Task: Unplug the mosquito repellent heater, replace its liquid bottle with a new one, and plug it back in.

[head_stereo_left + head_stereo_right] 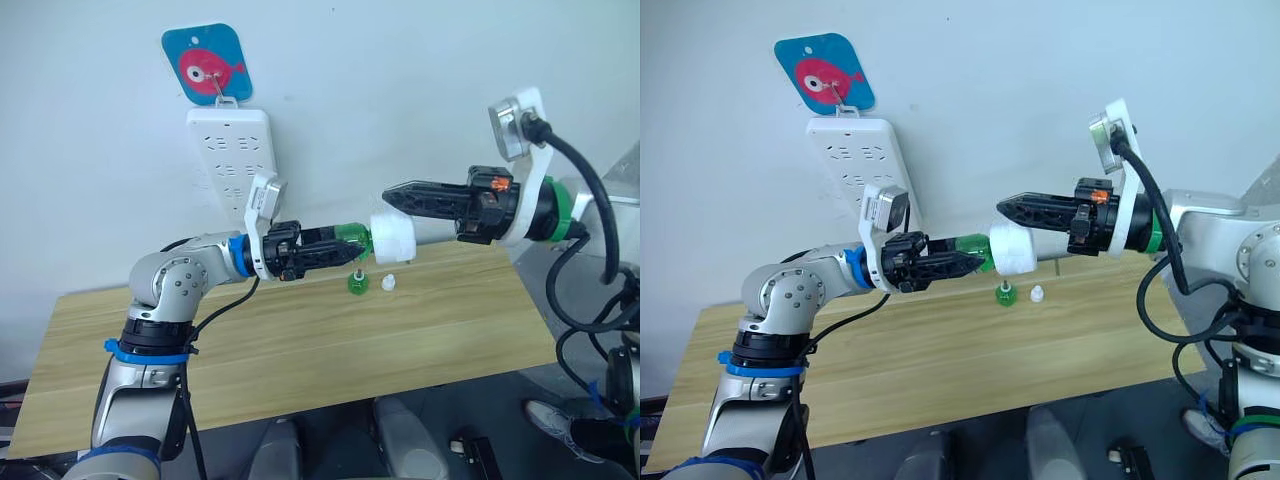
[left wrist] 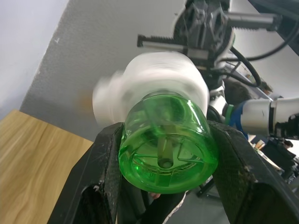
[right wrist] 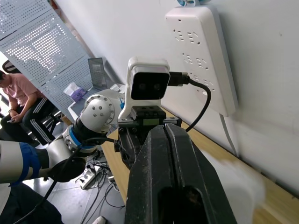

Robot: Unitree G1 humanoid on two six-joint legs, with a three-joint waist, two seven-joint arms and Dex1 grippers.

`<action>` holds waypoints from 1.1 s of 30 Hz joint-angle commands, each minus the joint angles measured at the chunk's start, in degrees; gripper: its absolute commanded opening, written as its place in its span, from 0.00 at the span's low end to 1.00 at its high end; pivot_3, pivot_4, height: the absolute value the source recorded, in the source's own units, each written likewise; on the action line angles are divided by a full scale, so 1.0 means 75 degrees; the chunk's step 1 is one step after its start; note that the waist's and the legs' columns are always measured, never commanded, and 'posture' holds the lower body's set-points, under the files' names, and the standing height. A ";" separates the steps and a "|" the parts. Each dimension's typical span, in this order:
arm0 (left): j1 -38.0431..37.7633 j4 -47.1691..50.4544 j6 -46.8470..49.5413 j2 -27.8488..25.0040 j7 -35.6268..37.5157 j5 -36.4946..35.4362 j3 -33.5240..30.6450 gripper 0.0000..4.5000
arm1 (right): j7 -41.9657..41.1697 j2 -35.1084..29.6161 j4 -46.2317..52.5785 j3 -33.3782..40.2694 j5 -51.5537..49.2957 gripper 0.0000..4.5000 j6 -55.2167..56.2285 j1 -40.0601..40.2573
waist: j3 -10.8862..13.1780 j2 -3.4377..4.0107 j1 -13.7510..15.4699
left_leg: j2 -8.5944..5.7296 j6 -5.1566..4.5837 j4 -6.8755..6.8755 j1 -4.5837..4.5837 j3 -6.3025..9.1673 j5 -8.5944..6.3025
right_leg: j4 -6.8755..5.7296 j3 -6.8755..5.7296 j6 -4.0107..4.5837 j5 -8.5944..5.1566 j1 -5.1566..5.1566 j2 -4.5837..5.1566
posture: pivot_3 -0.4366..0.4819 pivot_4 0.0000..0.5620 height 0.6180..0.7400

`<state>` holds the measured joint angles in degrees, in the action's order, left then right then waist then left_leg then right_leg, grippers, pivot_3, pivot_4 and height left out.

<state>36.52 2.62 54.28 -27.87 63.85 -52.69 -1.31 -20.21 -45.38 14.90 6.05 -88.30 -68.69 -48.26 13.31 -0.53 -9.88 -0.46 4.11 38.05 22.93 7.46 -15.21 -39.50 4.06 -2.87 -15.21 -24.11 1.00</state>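
Green bottle (image 2: 167,142) fills the left wrist view, clamped betw. the left gripper's (image 1: 335,250) fingers, its neck in the white heater (image 1: 393,240). Right gripper (image 1: 1025,212) is empty next to the heater, fingers pressed together, both held above the wooden table (image 1: 300,340). Small green bottle (image 1: 357,282) and white cap (image 1: 389,283) stand on the table. White power strip (image 1: 233,150) hangs on a pale wall under a blue fish sign (image 1: 207,64); no readable text. Seated person (image 3: 21,105) in the room behind.
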 commanded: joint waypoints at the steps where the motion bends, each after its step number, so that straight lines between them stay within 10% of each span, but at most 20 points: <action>1: 0.0023 0.0345 -0.0070 -0.0096 0.0269 -0.0109 -0.0015 0.51 | -0.0683 -0.0229 -0.0136 -0.0048 0.0296 0.00 -0.0184 -0.0284 | 0.0000 0.0000 0.0000 | 0.0000 0.0000 -0.0001 0.0000 0.0000 0.0000 | 0.0001 0.0000 0.0000 0.0000 0.0000 0.0000 | 0.22 0.26 1.00; 17: 0.0298 0.0125 0.0864 0.0022 -0.0271 -0.1070 -0.0631 0.51 | -0.2096 0.0222 -0.0447 -0.0323 0.1582 0.00 -0.0634 0.0222 | -0.0031 0.0003 -0.0116 | 0.0001 0.0003 -0.0001 0.0002 0.0006 0.0002 | 0.0001 -0.0001 0.0000 0.0000 0.0000 0.0004 | 0.23 0.24 1.00; 33: 0.0529 -0.0205 0.1035 0.0287 -0.0995 -0.1599 -0.0992 0.51 | -0.0769 0.0553 -0.0009 0.0254 0.0408 0.00 -0.1135 0.0947 | -0.0121 0.0018 -0.0174 | -0.0001 0.0003 0.0001 -0.0001 0.0002 0.0001 | -0.0003 0.0002 -0.0001 -0.0001 0.0001 0.0003 | 0.23 0.24 1.00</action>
<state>39.41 1.37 62.56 -25.53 58.03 -64.53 -6.67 -25.94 -41.73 12.12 6.69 -80.92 -76.96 -40.93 12.40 -0.39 -11.18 -0.46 4.13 38.05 22.92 7.47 -15.20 -39.53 4.07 -2.88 -15.22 -24.10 1.02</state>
